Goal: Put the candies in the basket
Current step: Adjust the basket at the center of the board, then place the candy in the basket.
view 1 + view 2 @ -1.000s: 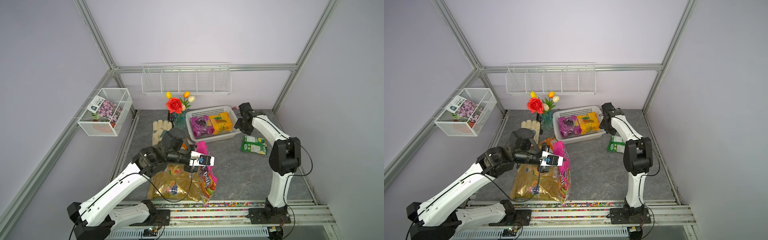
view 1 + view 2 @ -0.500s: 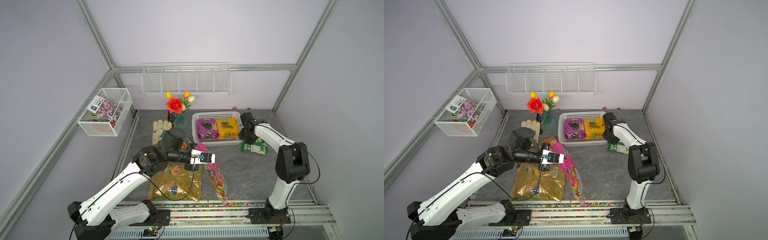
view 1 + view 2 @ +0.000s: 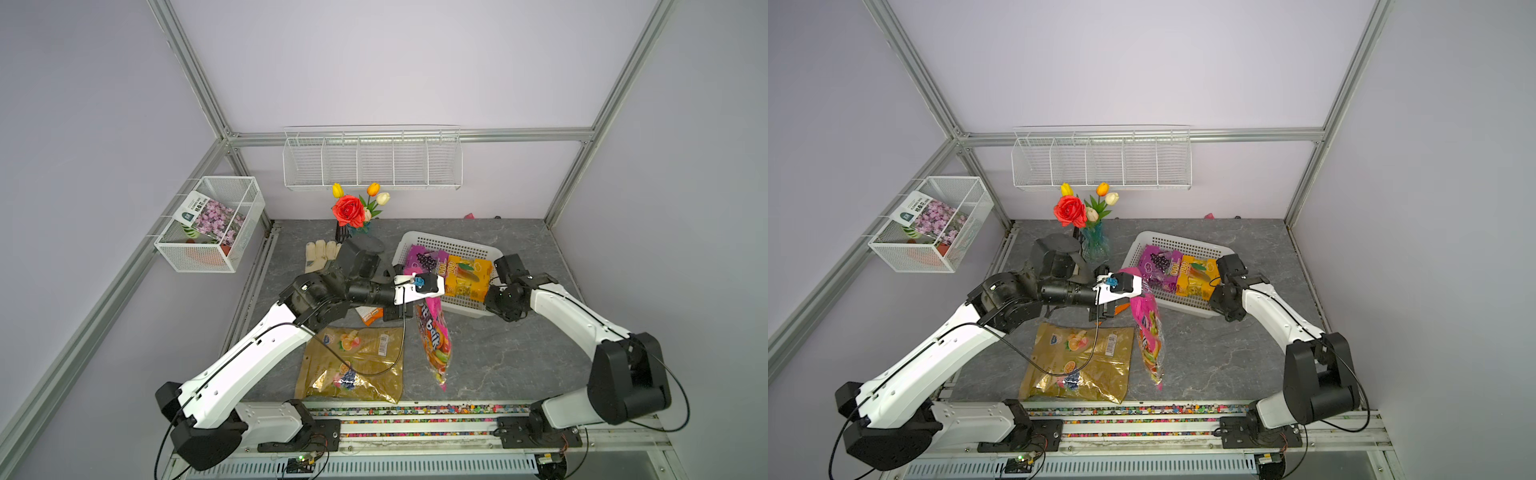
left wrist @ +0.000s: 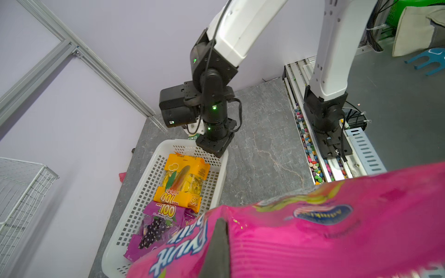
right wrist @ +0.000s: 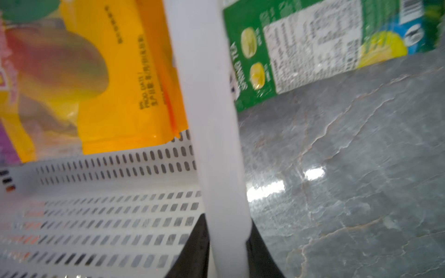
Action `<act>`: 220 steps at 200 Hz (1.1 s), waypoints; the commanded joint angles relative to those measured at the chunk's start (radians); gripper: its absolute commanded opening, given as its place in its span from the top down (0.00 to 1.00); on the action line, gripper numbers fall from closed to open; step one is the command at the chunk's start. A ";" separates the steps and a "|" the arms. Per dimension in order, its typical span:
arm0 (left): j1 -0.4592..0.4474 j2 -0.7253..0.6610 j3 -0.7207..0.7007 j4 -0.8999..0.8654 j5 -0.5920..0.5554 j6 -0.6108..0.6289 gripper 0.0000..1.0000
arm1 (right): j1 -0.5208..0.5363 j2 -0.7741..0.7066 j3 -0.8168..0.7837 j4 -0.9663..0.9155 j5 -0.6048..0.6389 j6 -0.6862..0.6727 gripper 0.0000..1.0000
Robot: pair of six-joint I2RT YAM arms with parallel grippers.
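Left claw (image 3: 429,296) pinches magenta bag (image 3: 434,340) by its top, so it hangs at near-left corner of basket (image 3: 441,242). Right claw (image 5: 226,252) clamps basket's right rim (likely steadying it). Purple bag (image 3: 424,262), yellow bag (image 3: 467,279) inside; gold bag (image 3: 353,365) on worktop (image 3: 519,353).

The left arm (image 3: 257,353) stretches forward, forearm level, and the left hand (image 3: 428,299) is clamped on the magenta bag (image 3: 434,340). The right arm (image 3: 569,316) bends low inward; the right hand (image 5: 227,240) pinches the basket (image 5: 207,96) rim.
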 commanded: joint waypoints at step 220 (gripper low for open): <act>-0.012 0.681 0.994 -0.319 -0.414 -0.569 1.00 | 0.067 -0.750 -0.205 0.234 -0.046 -1.012 0.20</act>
